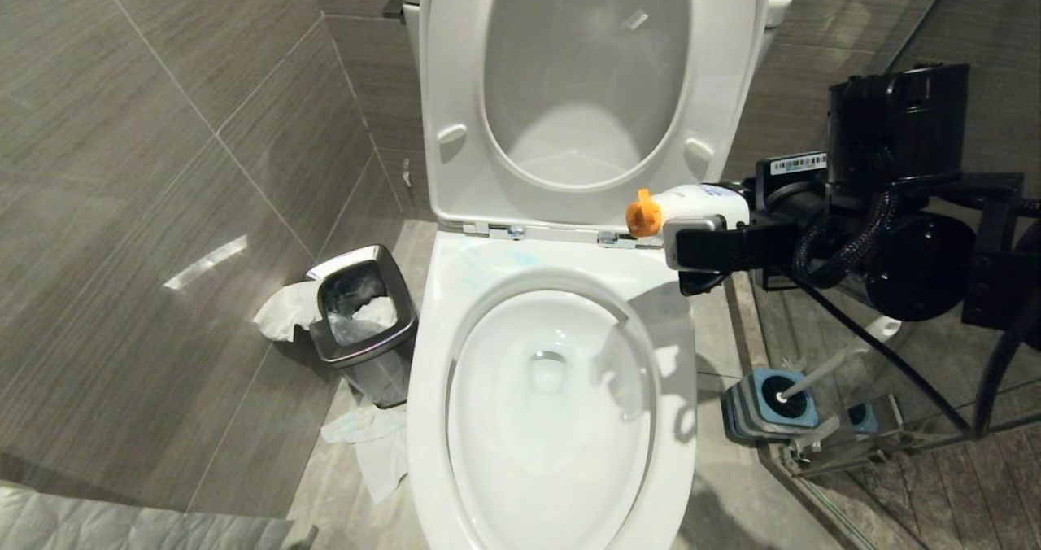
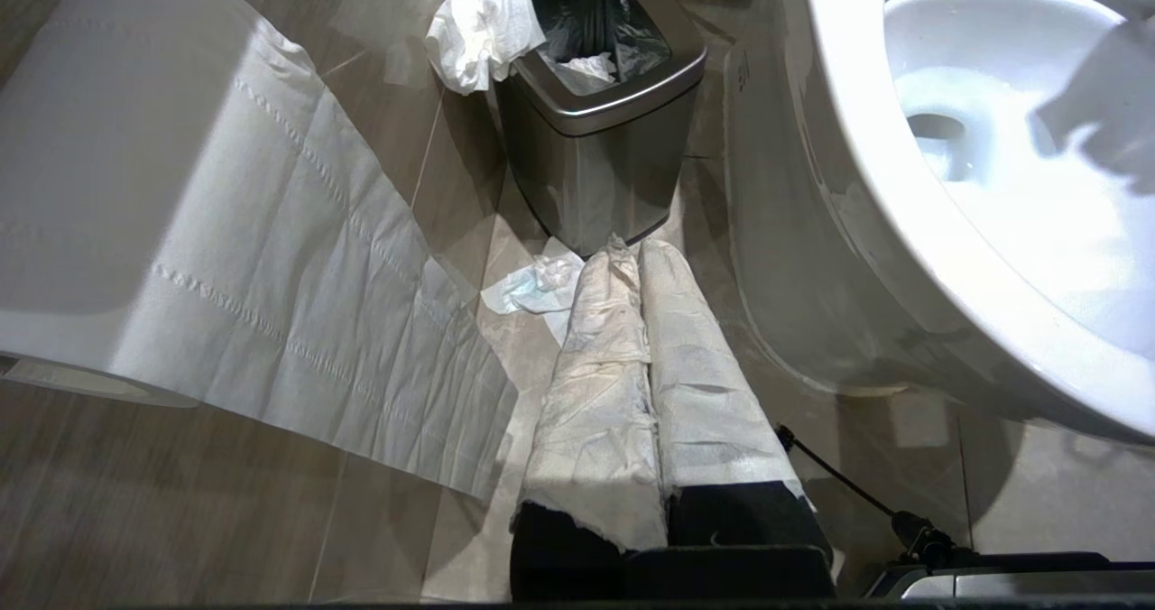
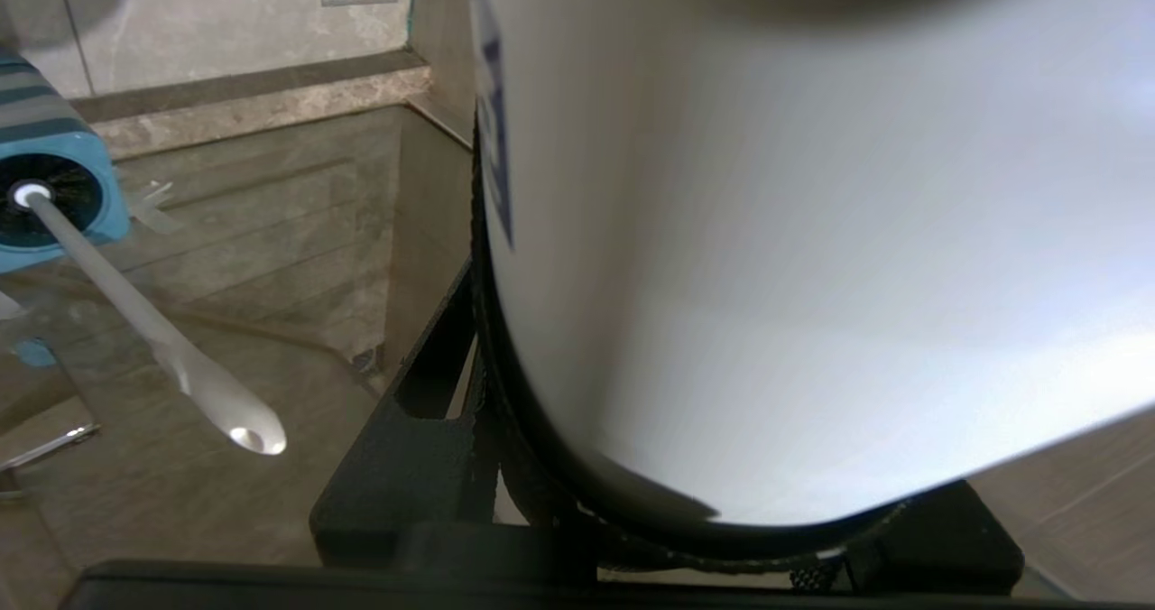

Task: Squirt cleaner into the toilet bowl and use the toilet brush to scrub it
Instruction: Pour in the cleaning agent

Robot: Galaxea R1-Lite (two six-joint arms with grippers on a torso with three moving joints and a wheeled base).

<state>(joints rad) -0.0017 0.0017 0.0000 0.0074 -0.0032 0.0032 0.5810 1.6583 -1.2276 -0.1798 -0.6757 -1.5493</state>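
The right gripper [image 1: 706, 245] gripped the cleaner [image 1: 701, 205] lying level, orange cap at nine o'clock, over the toilet bowl [image 1: 675, 420] rim's one o'clock corner; no lettering was readable. The toilet brush [image 1: 813, 371] stood in its blue holder [image 1: 752, 420] at four o'clock. The left gripper [image 2: 636, 321] was closed, paper-wrapped.

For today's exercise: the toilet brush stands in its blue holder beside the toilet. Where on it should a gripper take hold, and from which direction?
Probably the slim white handle of the toilet brush, near its rounded upper end. The black bristle head sits sunk in the holder, so only the handle is free. It leans away from the toilet bowl, so come from above, fingers closing across the shaft. The right gripper is busy holding the cleaner.
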